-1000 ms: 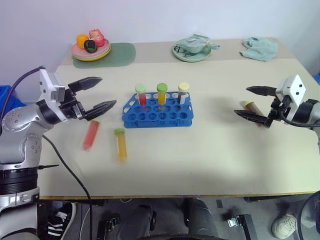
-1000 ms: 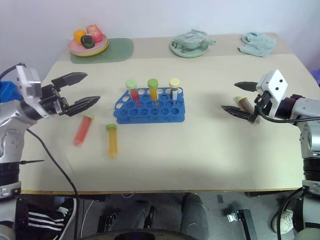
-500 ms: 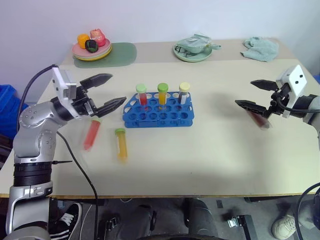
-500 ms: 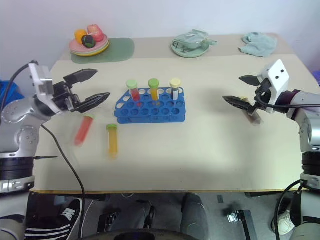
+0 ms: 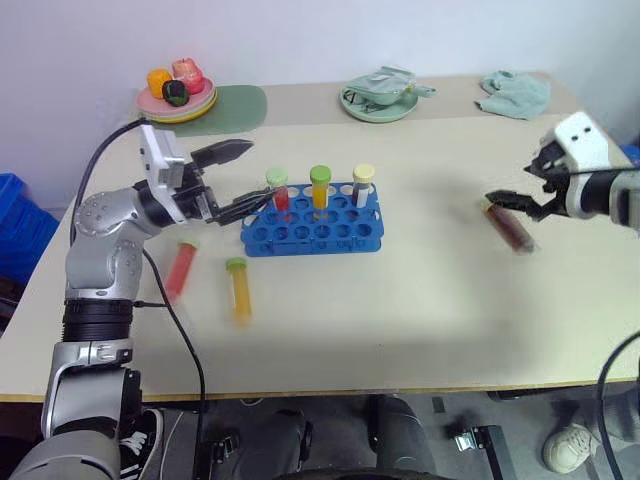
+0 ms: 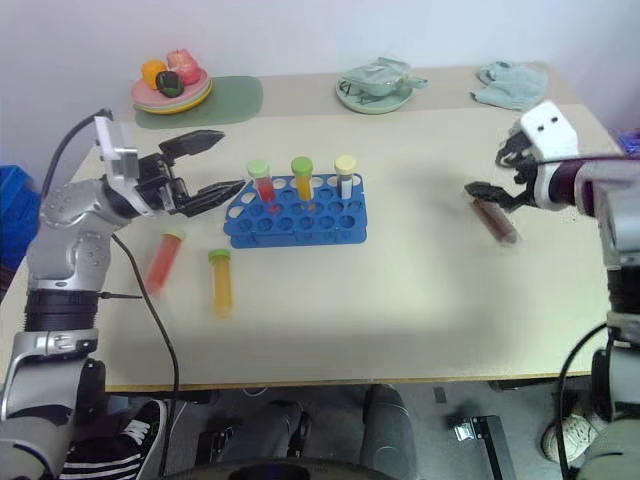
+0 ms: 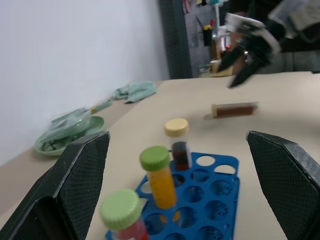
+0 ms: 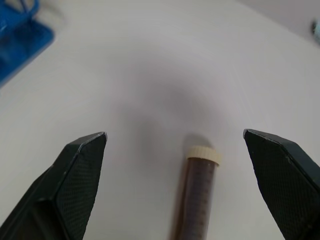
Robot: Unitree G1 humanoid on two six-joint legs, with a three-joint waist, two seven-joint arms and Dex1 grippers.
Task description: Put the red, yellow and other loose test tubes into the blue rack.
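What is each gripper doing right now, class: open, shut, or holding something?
Left gripper: open, holding nothing.
Right gripper: open, holding nothing, above the dark brown-red tube.

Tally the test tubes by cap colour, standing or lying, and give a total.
Green-capped tubes: 4, two standing in the blue rack, red and orange, and two lying on the table, red and yellow.
Cream-capped tubes: 2, one standing in the rack, one dark lying.
Total: 6
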